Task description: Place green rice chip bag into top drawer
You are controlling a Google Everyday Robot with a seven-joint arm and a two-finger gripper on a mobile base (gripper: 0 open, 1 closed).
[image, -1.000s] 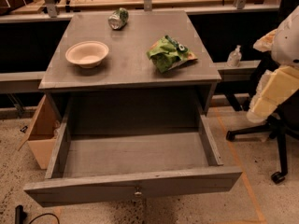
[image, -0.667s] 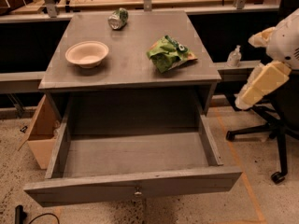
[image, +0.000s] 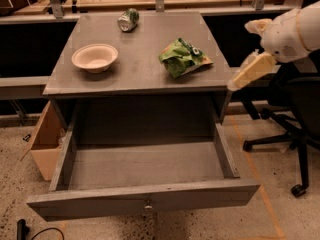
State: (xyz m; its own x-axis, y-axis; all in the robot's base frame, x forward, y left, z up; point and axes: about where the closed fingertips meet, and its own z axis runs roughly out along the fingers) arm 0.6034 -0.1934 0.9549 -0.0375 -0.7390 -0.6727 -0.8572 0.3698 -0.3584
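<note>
Camera view: find green rice chip bag (image: 182, 58) crumpled on cabinet (image: 140, 81) top, right half, nearer front edge than back. See top drawer (image: 145, 200) pulled out of cabinet front, below top, knob mid-panel. Note gripper (image: 251, 71) off cabinet's right edge, approx level w/ top, apart from bag, holding nothing; spread fully open. Also bowl (image: 95, 58) on cabinet top left, crushed can (image: 128, 20) at cabinet back.

Handling, by judgement: expect v. light, soft, crinkly foil, prob. slippery. Likely to deform or slide under pinch, w/ crushable contents. Grab top-down at raised crumpled fold near middle, gentle squeeze. Avoid flat orange-tan corner lying flush w/ cabinet top.
</note>
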